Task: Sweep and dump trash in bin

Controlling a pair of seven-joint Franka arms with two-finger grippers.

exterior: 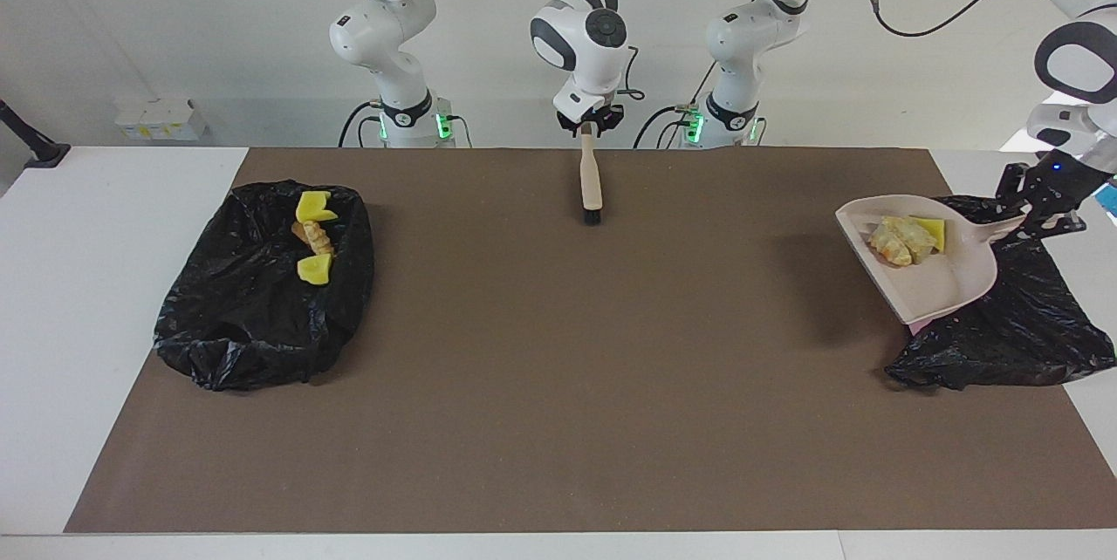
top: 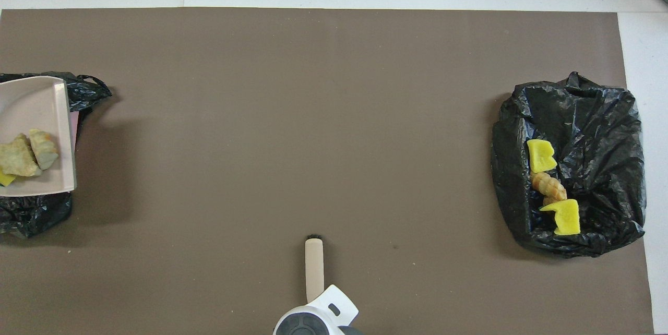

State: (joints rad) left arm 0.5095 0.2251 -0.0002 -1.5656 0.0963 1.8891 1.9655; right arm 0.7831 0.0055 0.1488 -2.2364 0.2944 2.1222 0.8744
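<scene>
Facing view: the left gripper (exterior: 1038, 209) is clamped on the dustpan (exterior: 938, 281) handle, a good place to hold, with soft, light trash (exterior: 903, 239) chunks over the black bag (exterior: 1021, 324) at the table's edge by the left arm; whether the right gripper (exterior: 592, 119) grips the brush (exterior: 592, 180), I can't tell.
</scene>
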